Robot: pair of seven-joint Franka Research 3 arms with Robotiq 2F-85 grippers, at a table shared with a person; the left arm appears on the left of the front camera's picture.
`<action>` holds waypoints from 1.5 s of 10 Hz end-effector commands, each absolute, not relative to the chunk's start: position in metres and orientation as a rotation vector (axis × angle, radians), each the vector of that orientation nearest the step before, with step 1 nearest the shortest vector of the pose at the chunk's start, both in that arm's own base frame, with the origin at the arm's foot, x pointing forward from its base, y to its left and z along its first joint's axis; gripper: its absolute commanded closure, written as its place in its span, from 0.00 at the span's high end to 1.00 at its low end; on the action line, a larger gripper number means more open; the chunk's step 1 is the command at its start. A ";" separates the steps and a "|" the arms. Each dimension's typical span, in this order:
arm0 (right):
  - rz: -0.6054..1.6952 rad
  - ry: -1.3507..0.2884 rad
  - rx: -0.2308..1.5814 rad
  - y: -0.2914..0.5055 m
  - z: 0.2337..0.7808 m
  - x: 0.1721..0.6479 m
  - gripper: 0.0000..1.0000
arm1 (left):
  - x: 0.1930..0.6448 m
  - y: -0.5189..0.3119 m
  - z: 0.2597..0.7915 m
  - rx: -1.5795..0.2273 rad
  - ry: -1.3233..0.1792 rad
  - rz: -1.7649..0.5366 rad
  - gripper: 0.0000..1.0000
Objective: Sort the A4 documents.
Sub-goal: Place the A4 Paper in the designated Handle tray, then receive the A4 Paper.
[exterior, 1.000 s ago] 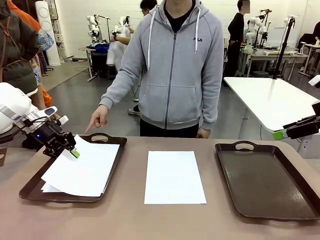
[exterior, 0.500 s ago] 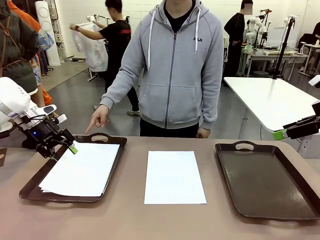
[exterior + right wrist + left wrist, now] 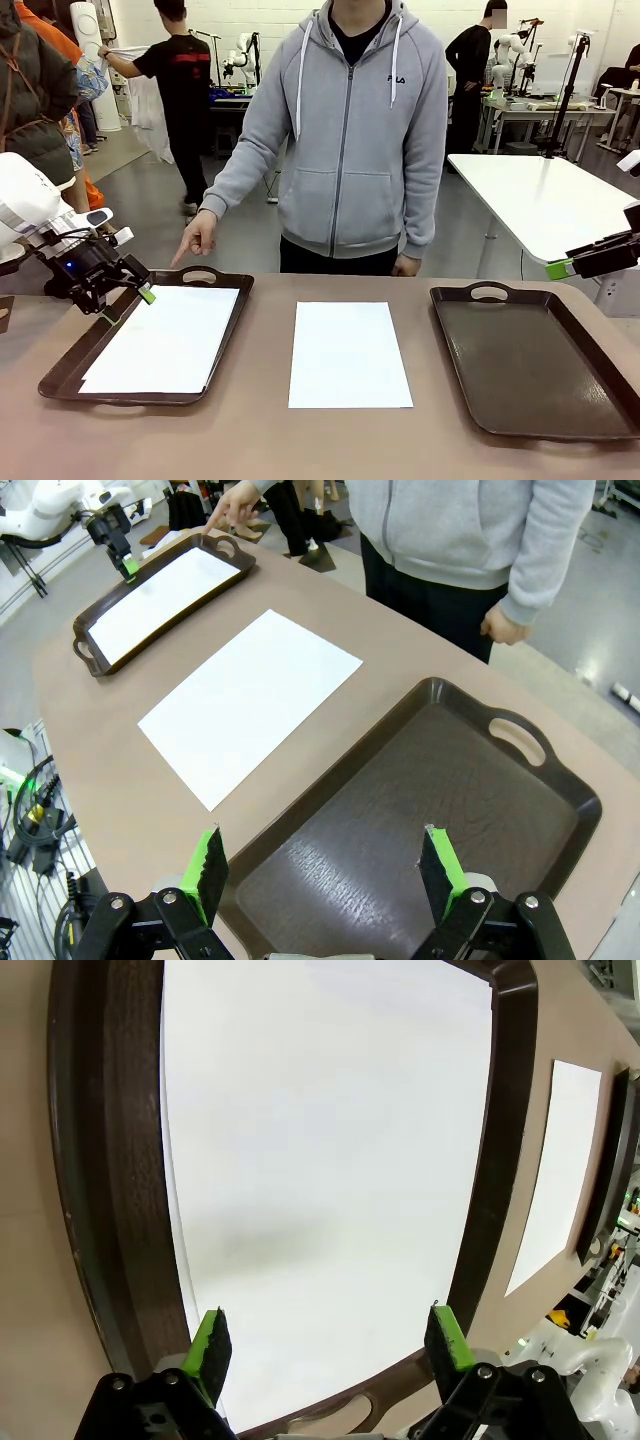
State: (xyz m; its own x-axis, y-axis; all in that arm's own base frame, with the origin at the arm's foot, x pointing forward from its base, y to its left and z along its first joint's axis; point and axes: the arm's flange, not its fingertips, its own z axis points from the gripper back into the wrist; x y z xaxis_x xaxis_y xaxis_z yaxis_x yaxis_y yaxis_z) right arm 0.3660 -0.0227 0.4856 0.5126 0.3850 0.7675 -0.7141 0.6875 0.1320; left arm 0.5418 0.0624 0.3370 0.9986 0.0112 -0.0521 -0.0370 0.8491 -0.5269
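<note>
Left arm: white rounded housing, thin black cables, blue indicator light; left gripper and right gripper: black finger bodies, green pads, silver screws; person: grey zip hoodie, white drawstrings, small chest lettering.

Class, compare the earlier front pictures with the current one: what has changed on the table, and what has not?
The left gripper let go of the sheet, which settled flat in the left tray; its fingers opened and drew back slightly. The middle sheet, the right tray, the right gripper and the person's pointing hand stayed put.
</note>
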 end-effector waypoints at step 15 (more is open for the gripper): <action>0.699 -0.802 0.496 -0.023 0.482 0.370 1.00 | 0.542 0.065 0.341 -0.562 0.036 0.040 1.00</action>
State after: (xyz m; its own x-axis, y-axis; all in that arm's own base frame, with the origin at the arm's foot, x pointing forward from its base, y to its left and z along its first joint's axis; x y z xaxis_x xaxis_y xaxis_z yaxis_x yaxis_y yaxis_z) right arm 0.3660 -0.0227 0.4856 0.5126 0.3850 0.7675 -0.7141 0.6875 0.1321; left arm 0.5410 0.0639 0.3401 0.9984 0.0306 -0.0468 -0.0512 0.8372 -0.5445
